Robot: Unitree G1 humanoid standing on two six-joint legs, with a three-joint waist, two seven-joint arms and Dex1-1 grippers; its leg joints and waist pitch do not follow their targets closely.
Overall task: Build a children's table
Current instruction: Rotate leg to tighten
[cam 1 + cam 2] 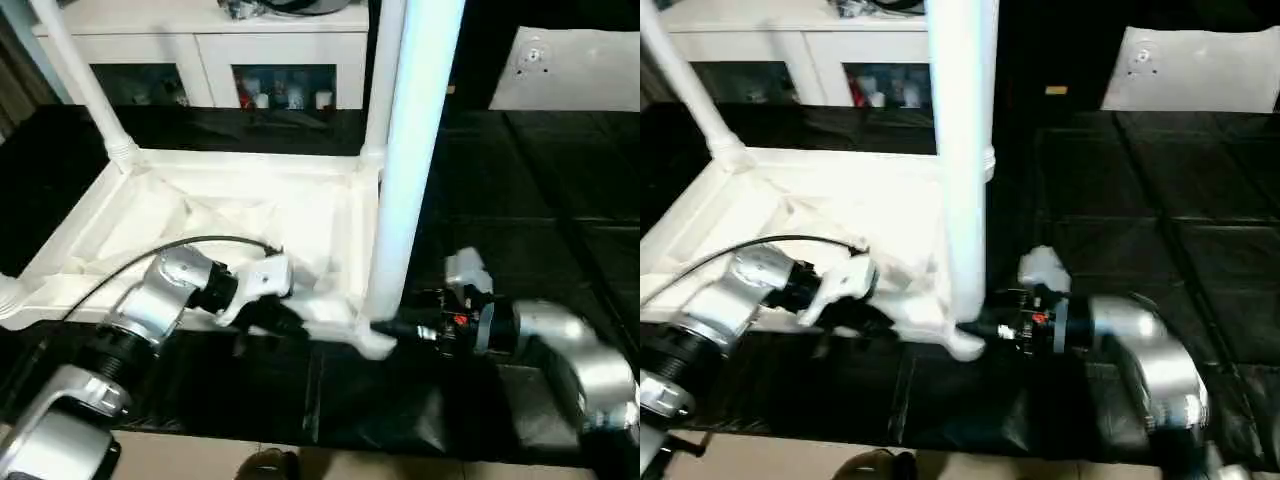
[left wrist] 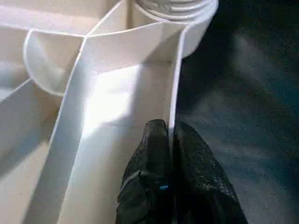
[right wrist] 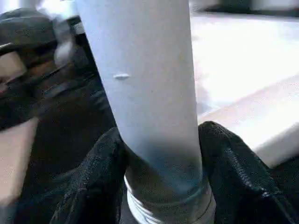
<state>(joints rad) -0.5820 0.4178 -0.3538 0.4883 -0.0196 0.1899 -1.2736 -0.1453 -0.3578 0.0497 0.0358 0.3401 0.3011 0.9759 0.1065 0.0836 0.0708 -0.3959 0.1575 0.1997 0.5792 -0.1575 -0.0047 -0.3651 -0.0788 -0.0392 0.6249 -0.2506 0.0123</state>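
as it lies upturned, white ribbed table top point(image 1: 215, 225) carries upright legs point(image 1: 415, 150).

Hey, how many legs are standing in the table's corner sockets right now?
3, maybe more hidden. One near leg stands at the near right corner of the table top, between the right tool's fingers. Another rises at the far right corner, a third at the far left.
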